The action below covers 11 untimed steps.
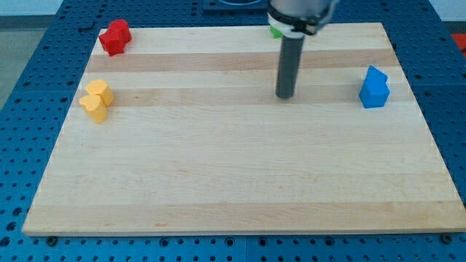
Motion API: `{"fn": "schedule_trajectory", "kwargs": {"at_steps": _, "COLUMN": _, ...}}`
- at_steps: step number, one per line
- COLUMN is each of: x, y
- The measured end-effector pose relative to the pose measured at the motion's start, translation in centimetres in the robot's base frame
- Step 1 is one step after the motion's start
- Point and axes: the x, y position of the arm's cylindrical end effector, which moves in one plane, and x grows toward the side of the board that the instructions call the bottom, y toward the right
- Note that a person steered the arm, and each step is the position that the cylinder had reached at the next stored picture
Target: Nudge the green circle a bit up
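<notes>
The green circle (276,31) shows only as a small green sliver near the board's top edge; the arm's head hides most of it. My tip (285,96) rests on the board below it, well apart from it, in the upper middle of the view. The dark rod rises straight up from the tip to the arm's head.
A red block (115,37) sits at the board's top left corner. A yellow block (97,100) lies at the left edge. A blue block (374,87) stands near the right edge. The wooden board (233,182) lies on a blue perforated table.
</notes>
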Motion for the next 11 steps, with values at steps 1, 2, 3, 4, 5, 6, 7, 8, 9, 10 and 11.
{"fn": "schedule_trajectory", "kwargs": {"at_steps": 1, "x": -3.0, "y": -4.7}}
{"fn": "schedule_trajectory", "kwargs": {"at_steps": 2, "x": -6.8, "y": -9.1}}
{"fn": "schedule_trajectory", "kwargs": {"at_steps": 3, "x": -10.2, "y": -10.5}}
{"fn": "schedule_trajectory", "kwargs": {"at_steps": 4, "x": -9.6, "y": -8.0}}
{"fn": "schedule_trajectory", "kwargs": {"at_steps": 5, "x": -9.4, "y": -3.2}}
{"fn": "schedule_trajectory", "kwargs": {"at_steps": 6, "x": -9.4, "y": 2.6}}
{"fn": "schedule_trajectory", "kwargs": {"at_steps": 7, "x": -10.5, "y": 7.7}}
{"fn": "schedule_trajectory", "kwargs": {"at_steps": 8, "x": -13.6, "y": 9.6}}
{"fn": "schedule_trajectory", "kwargs": {"at_steps": 9, "x": -17.3, "y": 9.6}}
{"fn": "schedule_trajectory", "kwargs": {"at_steps": 10, "x": -17.5, "y": 9.6}}
{"fn": "schedule_trajectory", "kwargs": {"at_steps": 11, "x": -17.5, "y": 12.8}}
